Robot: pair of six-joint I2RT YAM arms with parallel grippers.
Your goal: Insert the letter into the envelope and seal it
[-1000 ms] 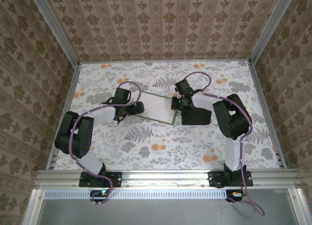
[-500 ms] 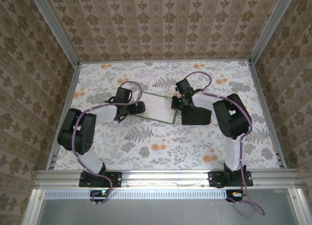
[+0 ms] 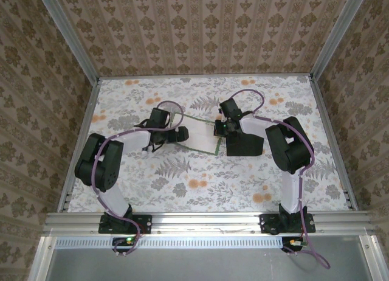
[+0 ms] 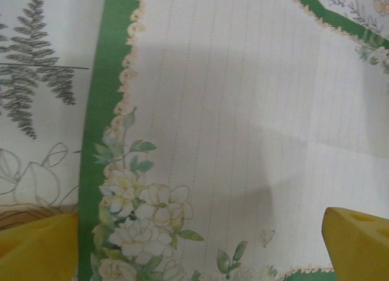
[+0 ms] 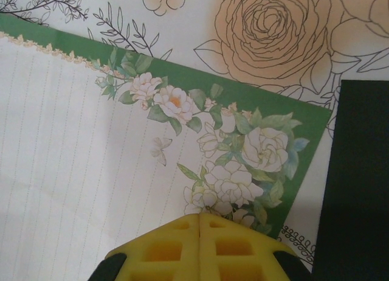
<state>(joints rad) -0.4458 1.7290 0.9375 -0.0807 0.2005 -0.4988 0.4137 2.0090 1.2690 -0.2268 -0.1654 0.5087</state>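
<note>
My left gripper (image 3: 182,134) is spread to its widest over the left end of the letter (image 3: 200,135), gripping nothing. One yellow pad (image 4: 36,247) is over the flowered worktop (image 3: 200,171) just outside the letter's green border, and the other is over its white field near an edge. I cannot tell whether either pad touches the paper. My right gripper (image 5: 200,223) is closed, pads pressed flat together with nothing between them. Its tips are over the letter's opposite end, by the corner printed with white flowers, and I cannot tell whether they press on it. The letter lies on the worktop with its left end bent up, showing faint dotted ruled lines inside a scalloped cream edging and a green border. The envelope (image 5: 358,183) lies flat just beside that flowered corner, apart from the letter, with a narrow strip of worktop between them. Around the letter, toward the far wall and toward my bases, the worktop lies open.
</note>
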